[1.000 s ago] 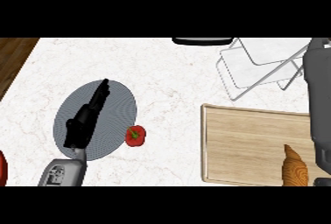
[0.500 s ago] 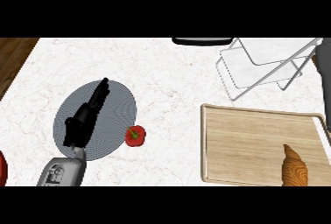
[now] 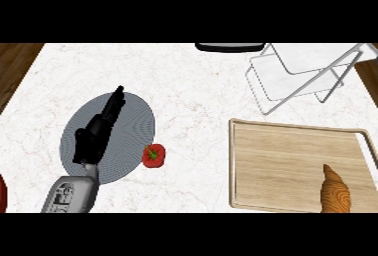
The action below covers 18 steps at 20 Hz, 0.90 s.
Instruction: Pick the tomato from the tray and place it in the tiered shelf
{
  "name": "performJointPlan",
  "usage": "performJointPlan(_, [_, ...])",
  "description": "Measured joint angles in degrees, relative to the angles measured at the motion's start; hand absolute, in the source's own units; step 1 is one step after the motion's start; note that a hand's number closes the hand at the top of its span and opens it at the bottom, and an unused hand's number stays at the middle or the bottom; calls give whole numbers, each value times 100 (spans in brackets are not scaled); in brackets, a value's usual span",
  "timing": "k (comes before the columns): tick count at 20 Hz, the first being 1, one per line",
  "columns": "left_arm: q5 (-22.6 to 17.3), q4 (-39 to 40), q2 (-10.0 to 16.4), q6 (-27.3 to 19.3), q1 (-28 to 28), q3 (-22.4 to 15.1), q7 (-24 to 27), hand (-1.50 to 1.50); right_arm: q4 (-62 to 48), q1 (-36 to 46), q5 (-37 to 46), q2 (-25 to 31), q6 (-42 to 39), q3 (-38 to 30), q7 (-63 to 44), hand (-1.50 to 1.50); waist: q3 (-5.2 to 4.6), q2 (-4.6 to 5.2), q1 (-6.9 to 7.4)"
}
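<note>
A small red tomato (image 3: 153,155) with a green stem lies at the right rim of a round grey tray (image 3: 136,123) on the white marble counter. My left hand (image 3: 97,135) hovers over that tray with its fingers straight, open, just left of the tomato and not touching it. The white wire tiered shelf (image 3: 304,75) stands at the far right of the counter. My right hand is nowhere in the head view.
A wooden cutting board (image 3: 295,165) lies at the right front, with a croissant (image 3: 339,192) on its near right corner. A dark object (image 3: 230,47) sits at the counter's far edge. Something red (image 3: 2,192) shows at the left edge.
The right forearm, seen at the right edge a second ago, has withdrawn out of view. My left hand and the tomato have stayed where they were.
</note>
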<state>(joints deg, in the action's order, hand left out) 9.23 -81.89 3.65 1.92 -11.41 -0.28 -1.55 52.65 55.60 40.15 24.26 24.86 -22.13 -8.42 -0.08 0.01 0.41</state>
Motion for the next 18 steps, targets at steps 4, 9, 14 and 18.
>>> performJointPlan(4, [5,-52,31,22,97,7,41,0,244,-24,-440,119,-348,-83,-7,-150,1,-8,-11])
performJointPlan(9, [38,-193,-7,-15,199,-39,26,0,556,0,-865,159,-585,-122,-121,-150,4,-11,-17])
performJointPlan(14, [5,-233,35,16,216,8,-27,0,823,265,-1361,313,-533,-515,-445,-150,6,-14,-29])
performJointPlan(18, [18,-235,12,-11,182,5,-90,0,1095,255,-1725,683,-576,-936,-801,-150,6,-22,-76])
